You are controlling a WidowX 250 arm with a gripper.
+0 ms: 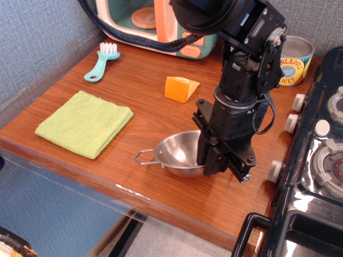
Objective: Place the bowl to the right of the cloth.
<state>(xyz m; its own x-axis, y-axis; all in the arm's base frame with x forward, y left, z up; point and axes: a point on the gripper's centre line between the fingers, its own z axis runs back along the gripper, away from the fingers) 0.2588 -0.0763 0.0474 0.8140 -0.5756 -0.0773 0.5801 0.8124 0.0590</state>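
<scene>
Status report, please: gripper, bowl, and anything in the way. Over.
Gripper down at the bowl's right rim, jaws hidden. Bowl on the table, right of the cloth. Nothing between them. Over.

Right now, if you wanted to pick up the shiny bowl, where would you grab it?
Probably the bowl by its thin rim, pinched from above, one finger inside and one outside. It sits upright and open, with its right edge already between the gripper's fingers. The gripper is at the right rim; the wire handle on the left looks too thin.
</scene>
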